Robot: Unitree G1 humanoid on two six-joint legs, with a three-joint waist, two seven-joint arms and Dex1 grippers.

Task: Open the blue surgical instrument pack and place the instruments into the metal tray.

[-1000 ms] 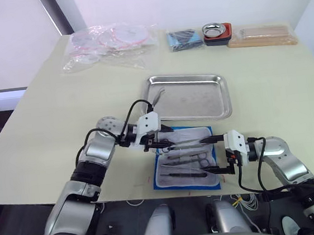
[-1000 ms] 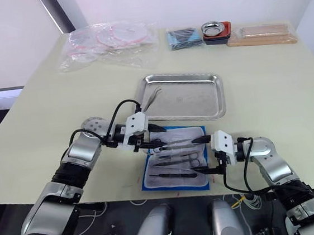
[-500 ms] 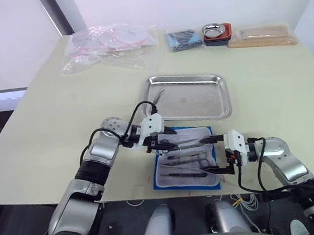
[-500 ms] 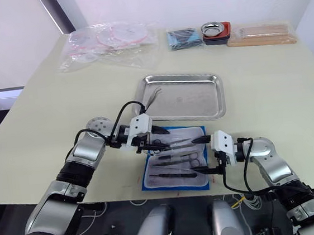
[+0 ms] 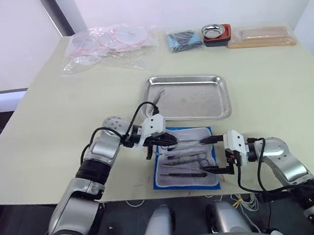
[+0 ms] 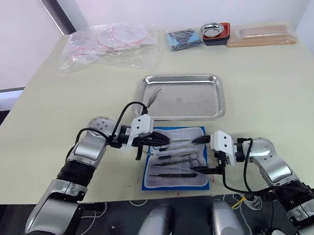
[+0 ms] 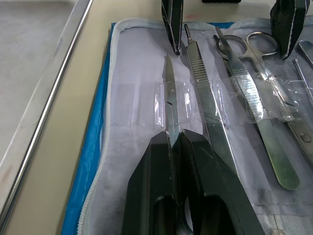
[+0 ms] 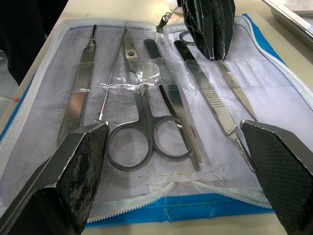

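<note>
- The blue surgical instrument pack (image 5: 185,159) is lying open on the surface, just in front of the metal tray (image 5: 190,97).
- The instruments (image 8: 146,105) are sitting in its pale lining.
- My left tool (image 7: 175,142) is pinching a slim pointed instrument (image 7: 169,90) at the pack's tray-side edge.
- My right tool (image 8: 171,152) is hovering with fingers wide apart over the ring-handled scissors (image 8: 142,132).

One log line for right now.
left gripper: shut on slim silver scissors | bright blue fabric pack: open | right gripper: open
</note>
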